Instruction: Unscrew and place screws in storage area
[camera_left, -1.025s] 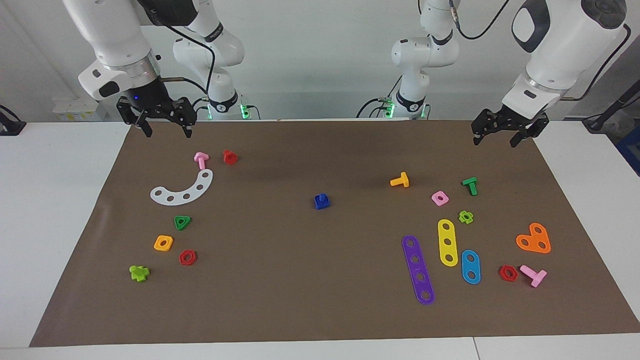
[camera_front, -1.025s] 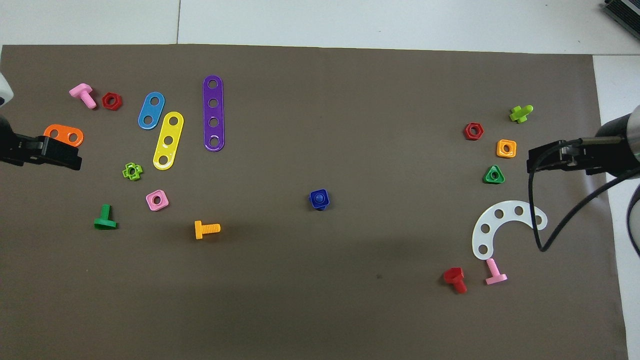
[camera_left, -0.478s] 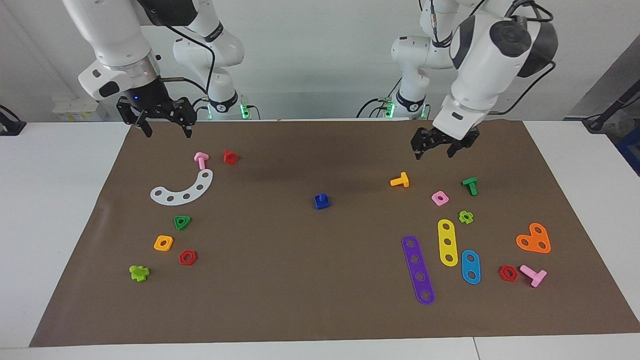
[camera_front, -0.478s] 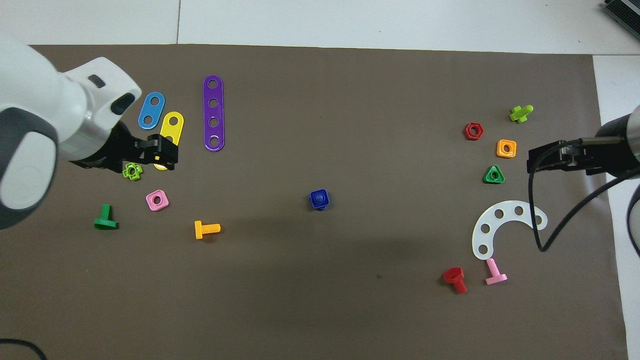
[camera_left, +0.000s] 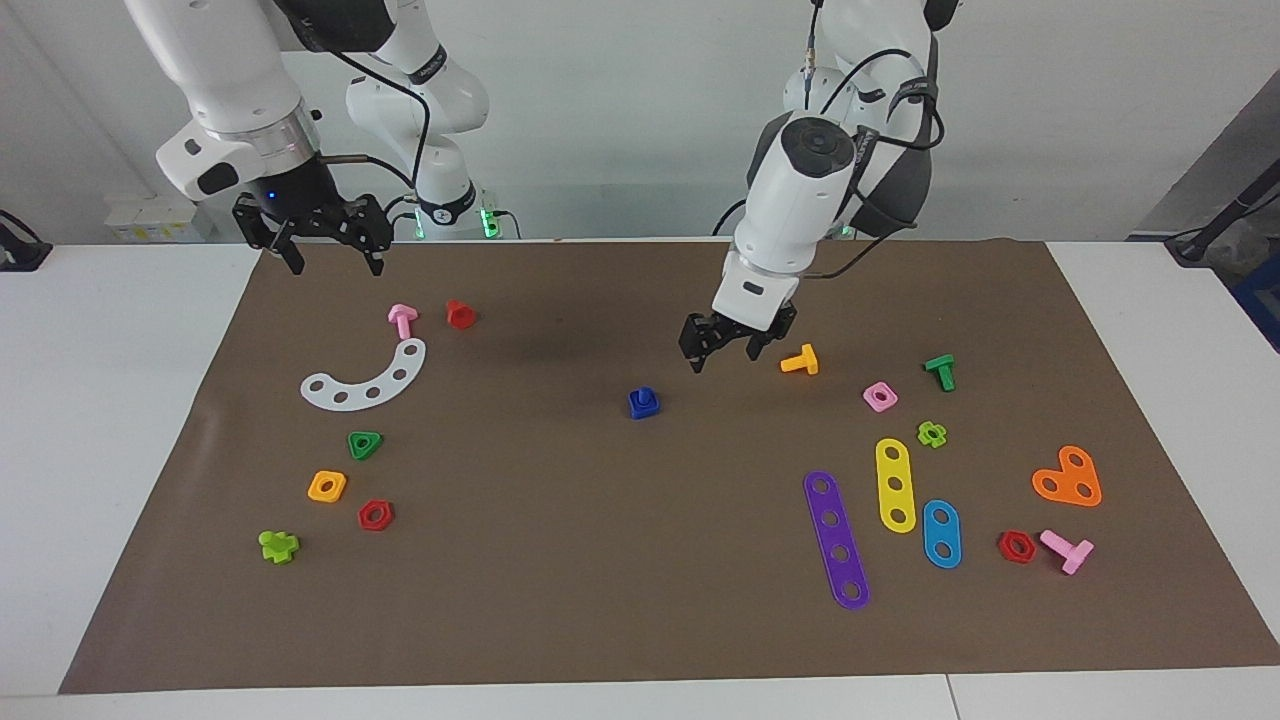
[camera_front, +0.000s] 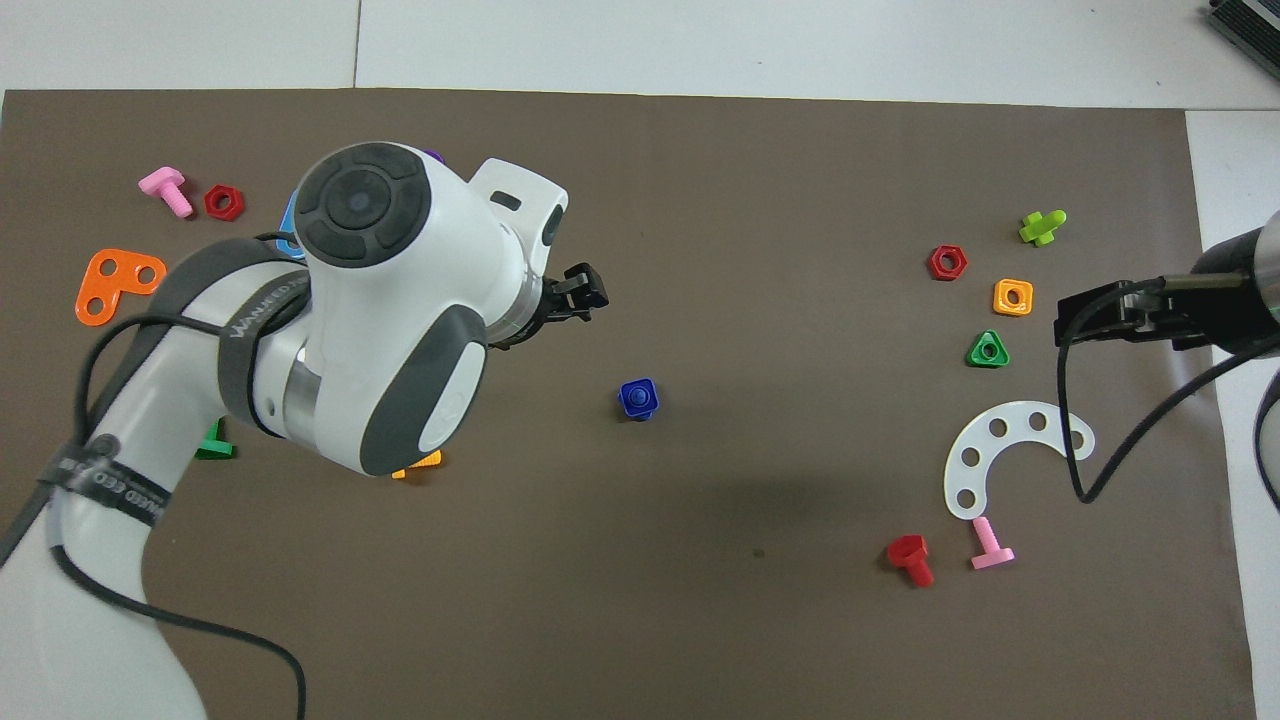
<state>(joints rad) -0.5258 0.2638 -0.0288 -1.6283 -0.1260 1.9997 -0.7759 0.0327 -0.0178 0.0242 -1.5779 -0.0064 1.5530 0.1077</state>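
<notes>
Screw: small dark-blue plastic screw (camera_left: 644, 402), seated in its blue square nut, stood mid-worktop, post upright.
Left hand (camera_left: 722, 347): fingers apart, empty, hung over bare mat just beside the screw, toward the left arm's end.
Right hand (camera_left: 323, 236): fingers apart, waited well apart.
Nearer arm: left.

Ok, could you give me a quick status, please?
Left gripper open, over mat near blue screw. Right gripper open, waiting. Screw untouched, nothing in the way.
</notes>
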